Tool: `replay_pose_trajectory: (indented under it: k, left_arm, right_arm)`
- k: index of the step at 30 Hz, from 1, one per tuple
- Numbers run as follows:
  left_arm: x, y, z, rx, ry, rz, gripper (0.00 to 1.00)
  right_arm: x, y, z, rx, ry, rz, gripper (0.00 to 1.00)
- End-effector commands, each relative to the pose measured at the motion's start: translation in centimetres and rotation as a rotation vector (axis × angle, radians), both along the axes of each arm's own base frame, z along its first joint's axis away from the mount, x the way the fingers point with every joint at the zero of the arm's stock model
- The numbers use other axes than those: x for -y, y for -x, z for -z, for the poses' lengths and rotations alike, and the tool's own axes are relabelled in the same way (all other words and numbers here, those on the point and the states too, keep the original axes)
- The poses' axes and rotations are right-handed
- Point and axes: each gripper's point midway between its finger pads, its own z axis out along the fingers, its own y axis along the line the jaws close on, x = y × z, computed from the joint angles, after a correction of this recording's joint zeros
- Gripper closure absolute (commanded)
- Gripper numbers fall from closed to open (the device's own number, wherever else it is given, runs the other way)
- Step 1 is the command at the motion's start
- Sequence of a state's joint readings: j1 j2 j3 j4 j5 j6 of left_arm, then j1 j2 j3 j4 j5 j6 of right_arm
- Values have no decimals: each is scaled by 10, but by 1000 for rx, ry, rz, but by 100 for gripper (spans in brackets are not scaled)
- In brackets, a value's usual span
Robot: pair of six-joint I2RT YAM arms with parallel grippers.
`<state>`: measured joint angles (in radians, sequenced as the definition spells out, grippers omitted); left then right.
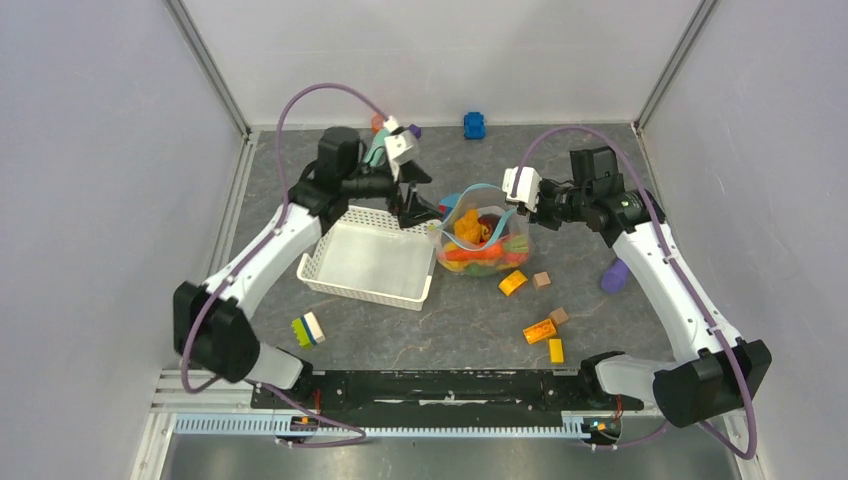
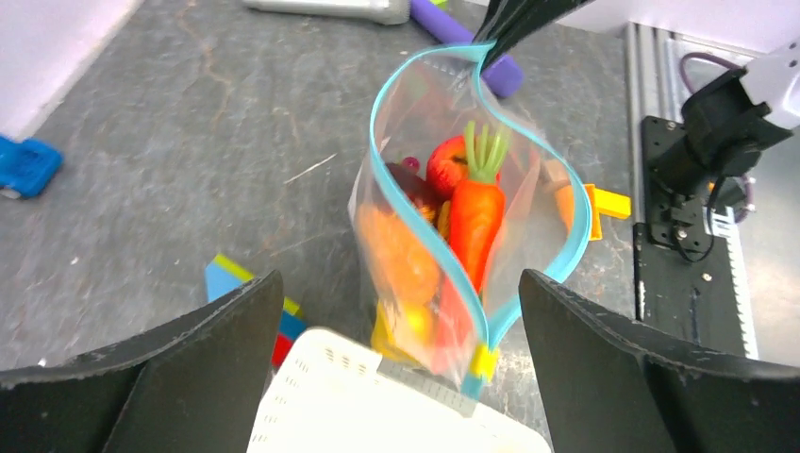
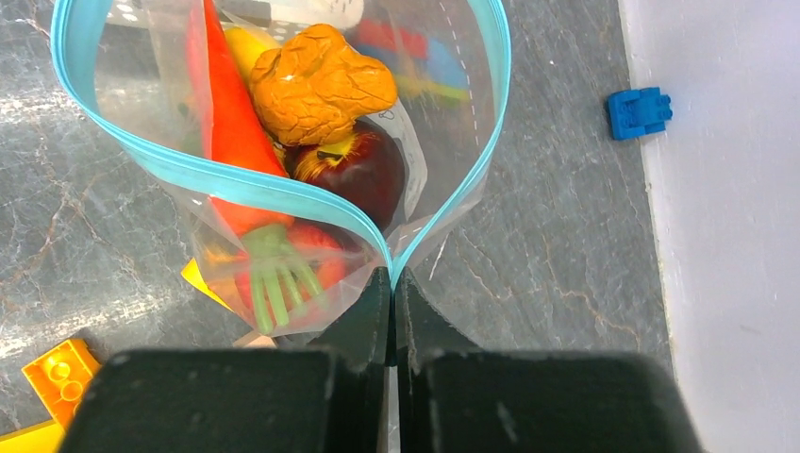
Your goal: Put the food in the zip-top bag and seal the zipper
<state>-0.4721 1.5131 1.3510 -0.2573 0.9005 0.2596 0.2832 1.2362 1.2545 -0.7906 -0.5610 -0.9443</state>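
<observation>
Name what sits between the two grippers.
The clear zip-top plastic bag of toy food, light-blue zipper gaping, lies between left gripper and right gripper; top view.

The bag stands ahead, mouth gaping, between the spread fingers of the left gripper; the white basket crowds just beside.

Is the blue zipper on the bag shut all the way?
No, the zipper gapes in a wide loop, and the carrot shows through the open mouth of the zip-top bag.

left arm and right arm angled inward, left claw wide apart, right claw tightly closed
</observation>
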Motion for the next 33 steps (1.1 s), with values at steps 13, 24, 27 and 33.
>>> replay_pose_trajectory:
  k: [13, 24, 27, 33]
  left_arm:
    - [-34, 37, 35, 68, 170, -116, 0]
    - [-9, 27, 52, -96, 220, 46, 31]
    - [-5, 22, 52, -104, 243, 47, 37]
    - [3, 23, 46, -162, 293, 112, 53]
  right_arm:
    - [10, -13, -9, 31, -45, 66, 100]
    - [11, -12, -6, 10, -65, 81, 100]
    - [12, -11, -2, -6, -67, 89, 100]
    - [13, -12, 0, -15, -75, 98, 100]
